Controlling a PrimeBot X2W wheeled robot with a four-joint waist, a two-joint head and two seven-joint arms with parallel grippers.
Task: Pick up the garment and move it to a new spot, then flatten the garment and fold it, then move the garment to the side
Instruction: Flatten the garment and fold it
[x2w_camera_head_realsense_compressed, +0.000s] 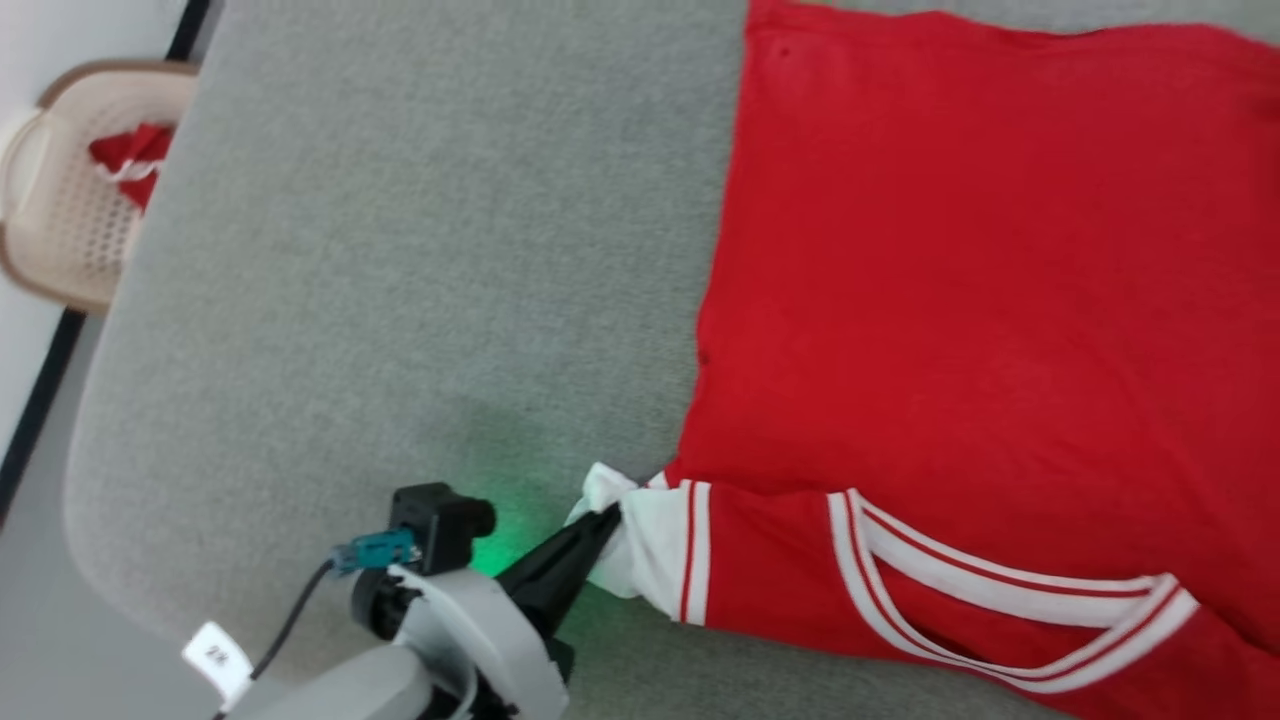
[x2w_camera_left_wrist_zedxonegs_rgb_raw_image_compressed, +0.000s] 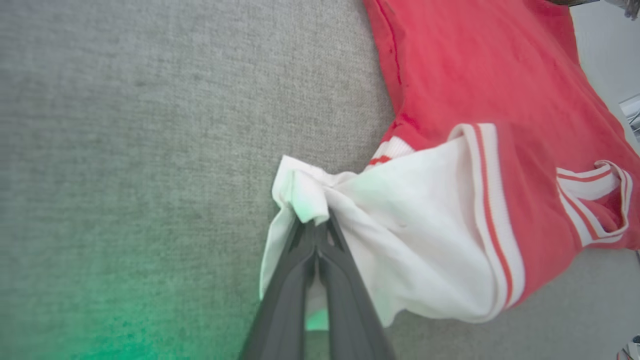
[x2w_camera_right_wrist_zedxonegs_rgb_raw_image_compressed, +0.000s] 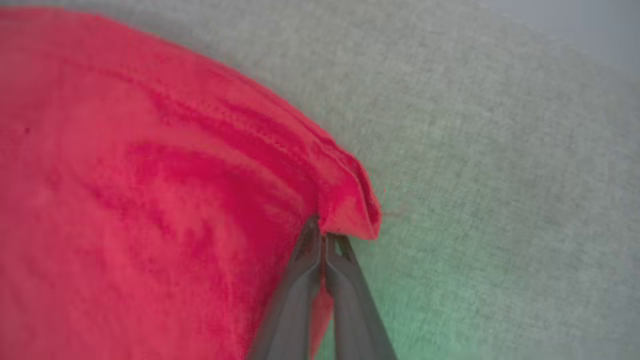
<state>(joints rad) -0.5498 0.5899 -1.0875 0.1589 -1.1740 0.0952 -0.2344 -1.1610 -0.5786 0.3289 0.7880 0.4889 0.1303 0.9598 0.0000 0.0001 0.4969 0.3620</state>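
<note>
Now left hand (x2w_camera_left_wrist_zedxonegs_rgb_raw_image_compressed: 316, 235) clamps the garment (x2w_camera_head_realsense_compressed: 950, 280) by its white sleeve (x2w_camera_left_wrist_zedxonegs_rgb_raw_image_compressed: 400, 240), right hand (x2w_camera_right_wrist_zedxonegs_rgb_raw_image_compressed: 325, 235) by a red hem corner (x2w_camera_right_wrist_zedxonegs_rgb_raw_image_compressed: 350, 200), presumably to stretch it flat.

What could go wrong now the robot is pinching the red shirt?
The left gripper has its jaws shut on only a bunched tip of the white sleeve of the red jersey; a pull might slip it free. The right gripper pinches just a small red corner, so that side could drop and the jersey would crumple.
</note>
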